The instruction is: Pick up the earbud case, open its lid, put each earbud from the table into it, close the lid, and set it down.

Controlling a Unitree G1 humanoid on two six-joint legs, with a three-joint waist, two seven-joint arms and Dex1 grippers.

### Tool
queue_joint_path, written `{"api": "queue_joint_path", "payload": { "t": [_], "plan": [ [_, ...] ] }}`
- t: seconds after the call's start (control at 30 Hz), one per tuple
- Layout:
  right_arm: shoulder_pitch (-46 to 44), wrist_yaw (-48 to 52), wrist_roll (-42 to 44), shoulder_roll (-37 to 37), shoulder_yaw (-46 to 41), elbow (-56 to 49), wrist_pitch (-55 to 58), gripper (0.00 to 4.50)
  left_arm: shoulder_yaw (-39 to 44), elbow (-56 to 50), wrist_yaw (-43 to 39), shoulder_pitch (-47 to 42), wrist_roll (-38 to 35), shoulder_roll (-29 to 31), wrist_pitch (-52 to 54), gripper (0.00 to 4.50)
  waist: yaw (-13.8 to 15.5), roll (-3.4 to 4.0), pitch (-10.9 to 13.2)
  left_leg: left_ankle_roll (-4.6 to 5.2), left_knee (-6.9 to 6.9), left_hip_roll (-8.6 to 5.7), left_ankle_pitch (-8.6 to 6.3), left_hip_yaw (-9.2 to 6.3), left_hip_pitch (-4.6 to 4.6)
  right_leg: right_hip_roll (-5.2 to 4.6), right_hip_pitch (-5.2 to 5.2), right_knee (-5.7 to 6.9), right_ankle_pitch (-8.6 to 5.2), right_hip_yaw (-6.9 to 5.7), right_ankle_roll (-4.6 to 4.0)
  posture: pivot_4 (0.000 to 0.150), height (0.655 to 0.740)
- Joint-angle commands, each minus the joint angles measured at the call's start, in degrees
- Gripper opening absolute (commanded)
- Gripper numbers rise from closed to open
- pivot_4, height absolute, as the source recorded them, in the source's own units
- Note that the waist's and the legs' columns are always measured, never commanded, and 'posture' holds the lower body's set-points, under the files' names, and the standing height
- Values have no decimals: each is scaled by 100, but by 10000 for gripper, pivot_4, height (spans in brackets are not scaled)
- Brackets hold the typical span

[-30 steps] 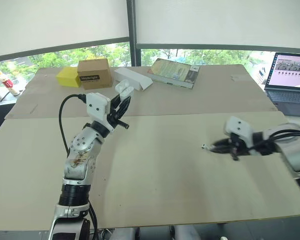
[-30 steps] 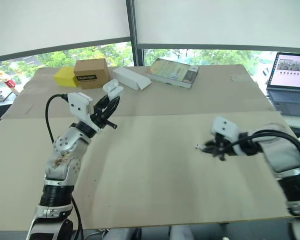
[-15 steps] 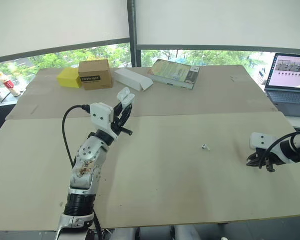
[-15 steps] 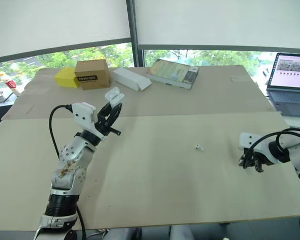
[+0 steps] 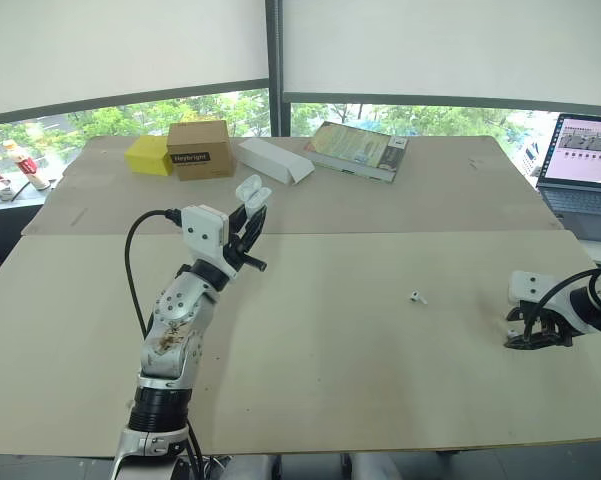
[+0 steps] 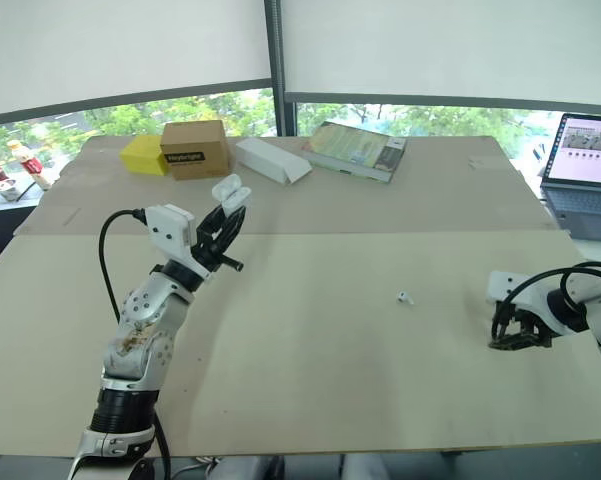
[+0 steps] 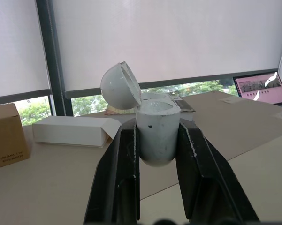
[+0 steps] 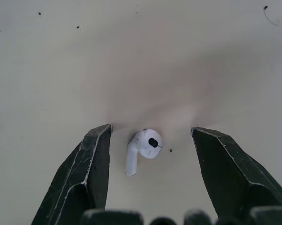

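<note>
**Left pincer**: raised over the left half of the table, pointing away towards the far side. Its two black fingers are clamped on the earbud case, one on each flank.

**Earbud case**: white and rounded, held upright in the left pincer and clear of the table surface. The lid is swung open, tilted back on its hinge, with the hollow inside showing. Whether anything sits in the body cannot be made out.

**Right pincer**: low at the right side of the table, towards the near edge, fingers spread wide with the tips down at the surface.

**Earbud, first**: white, lying on the table between the right pincer's fingers and touching neither of them.

**Earbud, second**: white, lying on bare table right of centre, left of the right pincer and well apart from it.

**Far side of the table, left to right:**
- yellow box
- brown cardboard box, just beside the yellow box
- long white box
- book, lying flat

**Laptop**: open, screen lit, at the far right edge.
</note>
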Motion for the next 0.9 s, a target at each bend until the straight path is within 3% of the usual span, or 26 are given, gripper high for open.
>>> {"api": "queue_joint_path", "payload": {
  "t": [0.03,0.27,0.57,0.67,0.83,0.9],
  "plan": [
    [-25,167,-89,59,58,-16,774,30631,-5,-305,48,-14,-11,-17,-50,5472,-2,0,0,14,0,0,-8,0,0,0,0,0,0,0,0,1500,7400],
    [-164,246,-102,138,85,-222,2134,30631,-4,-389,71,103,15,10,-53,5472,6,0,0,16,0,1,-9,-1,0,0,-1,-1,0,0,0,1500,7400],
    [57,145,-148,50,95,-424,2010,30631,-41,-390,108,117,28,14,-71,5472,17,0,0,14,0,-1,-9,0,-1,-1,-2,0,1,-1,1,1500,7400],
    [130,148,-125,45,75,-467,1995,22459,-44,-367,108,109,31,17,-74,5472,24,0,0,14,0,-2,-9,0,-1,-1,-1,0,1,-1,1,1500,7400],
    [220,69,-92,103,1,-549,2085,4814,-37,-369,92,104,16,34,-61,5472,17,-1,-1,14,0,0,-9,0,-1,0,-1,-1,0,-1,1,1500,7400],
    [237,59,-35,149,-61,-607,2149,3196,-32,-362,80,98,13,45,-61,5472,19,-1,-1,15,0,0,-9,0,0,0,0,0,0,-1,1,1500,7400]
  ]
}}
